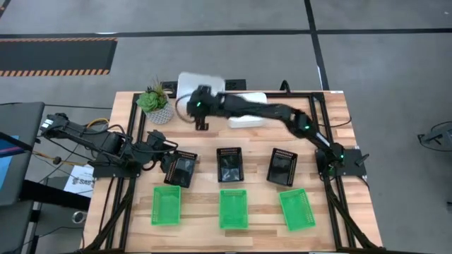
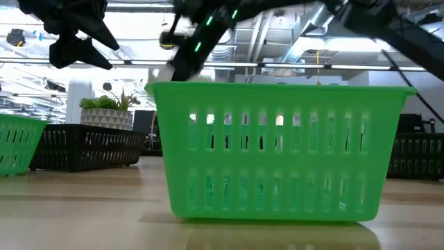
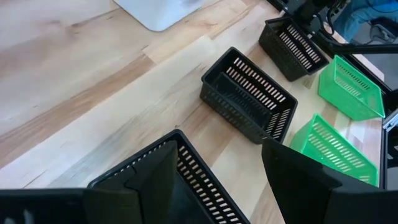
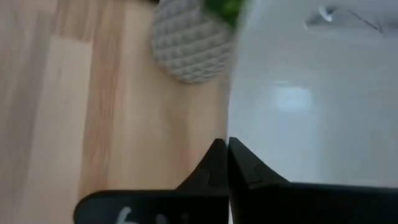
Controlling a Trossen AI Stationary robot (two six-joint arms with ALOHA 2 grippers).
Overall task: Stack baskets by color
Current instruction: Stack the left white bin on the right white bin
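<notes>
My right gripper (image 4: 227, 146) reaches to the table's far left, beside the potted plant (image 1: 155, 102), and is shut on a white basket (image 1: 201, 81). A second white basket (image 1: 248, 113) lies on the table under that arm. Three black baskets (image 1: 229, 164) stand in a row mid-table, with three green baskets (image 1: 233, 208) in a row nearer the front edge. My left gripper (image 3: 224, 186) hangs open over the left black basket (image 3: 186, 180) and touches nothing. My right gripper pinches the white basket's wall at its edge (image 4: 239, 134), one finger on each side. The fingers slant down from the table's right side. The basket (image 4: 311, 93) is lifted above the table's far left part, next to the plant pot (image 4: 186, 46).
The plant stands just left of the held basket. Bare wood lies between the plant and the black row (image 1: 212, 137). The table's metal frame (image 1: 321, 106) runs along the far and right sides. In the low view the middle green basket (image 2: 277, 149) fills the foreground.
</notes>
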